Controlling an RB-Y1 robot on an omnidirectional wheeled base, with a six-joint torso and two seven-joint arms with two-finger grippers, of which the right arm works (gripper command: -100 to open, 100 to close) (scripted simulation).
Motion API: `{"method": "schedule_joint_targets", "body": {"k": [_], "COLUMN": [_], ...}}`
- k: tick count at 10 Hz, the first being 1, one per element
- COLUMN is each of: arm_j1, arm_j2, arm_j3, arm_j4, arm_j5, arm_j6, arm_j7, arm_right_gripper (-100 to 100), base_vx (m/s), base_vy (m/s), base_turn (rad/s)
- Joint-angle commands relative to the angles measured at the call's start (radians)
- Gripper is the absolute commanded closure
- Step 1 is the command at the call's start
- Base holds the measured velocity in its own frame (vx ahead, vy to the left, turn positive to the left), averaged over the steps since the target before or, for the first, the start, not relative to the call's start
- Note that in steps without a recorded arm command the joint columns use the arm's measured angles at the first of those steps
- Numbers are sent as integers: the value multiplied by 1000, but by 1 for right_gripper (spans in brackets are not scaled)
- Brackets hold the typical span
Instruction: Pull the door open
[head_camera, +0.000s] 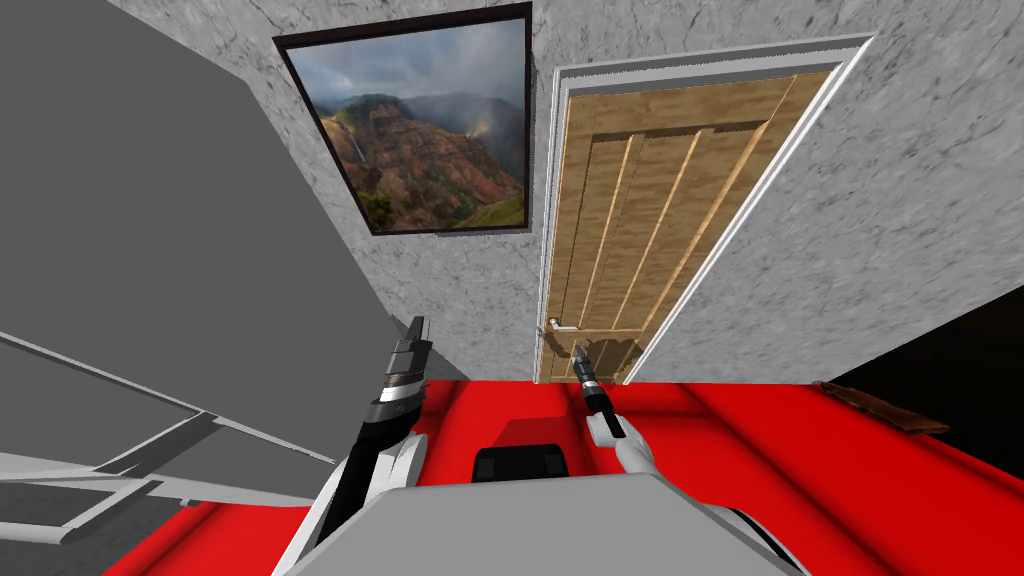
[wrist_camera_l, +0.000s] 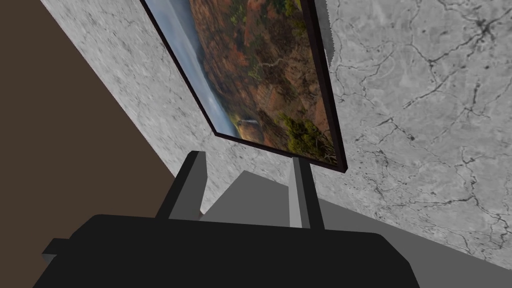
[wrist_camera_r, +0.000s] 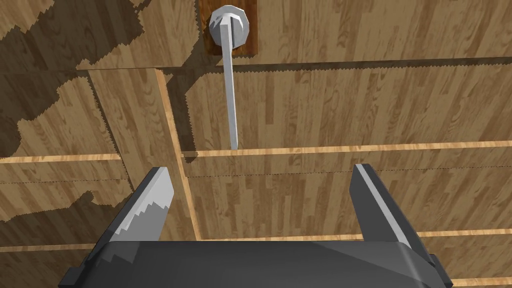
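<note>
**Fingers Spread at a Wooden Door, Lever Untouched**

Seen from the head, over a red floor (head_camera: 800, 450): right gripper (head_camera: 578, 352) reaching forward at 12 o'clock, left gripper (head_camera: 416, 330) raised at 9 o'clock of it, well apart, aimed at the grey wall (head_camera: 850, 250) beside the door. Left fingers (wrist_camera_l: 194, 185) parted, nothing between them. Right fingers (wrist_camera_r: 150, 200) spread wide as well, clamped on nothing, pointed square at the wooden door (wrist_camera_r: 350, 100).

Just ahead of that open gap, a slim silver lever handle (wrist_camera_r: 231, 100), with a round rose on a dark brown plate and a free end turned back toward the gripper, stopping short of the fingertips. No contact with either blade. From the head, handle at 11 o'clock of the right gripper, just beside it, near the door's left edge. Jagged shadows of the arm across the panels around it.

Beyond, at 1 o'clock, the door's full height: panelled, ribbed in paler wood, set within a white frame (head_camera: 700, 68) in the mottled wall. At 10 o'clock of the door, a dark-framed landscape picture (head_camera: 430, 130). At 3 o'clock, past the wall's edge, a black area (head_camera: 960, 370).
</note>
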Motion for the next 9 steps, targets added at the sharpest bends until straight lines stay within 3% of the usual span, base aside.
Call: {"method": "schedule_joint_targets", "body": {"k": [1,5,6,7,9], "arm_j1": [-15,-46,-39,-29,-29], "arm_j2": [-3,-6,-4,-23,-23], "arm_j3": [-3,-11,-9,-16,-16], "arm_j4": [38,119,103,110,110], "arm_j5": [-1,-3,-2,-8,-8], "arm_j6": [-2,-14,-11,-20,-20], "arm_j7": [-7,-15,-13,-28,-28], "arm_right_gripper": [-100,-100,-100,-100,-100], "base_vx": [103,87,36,105,122], "base_vy": [-30,-34,-14,50,42], "base_turn": [84,52,11,105,37]}}
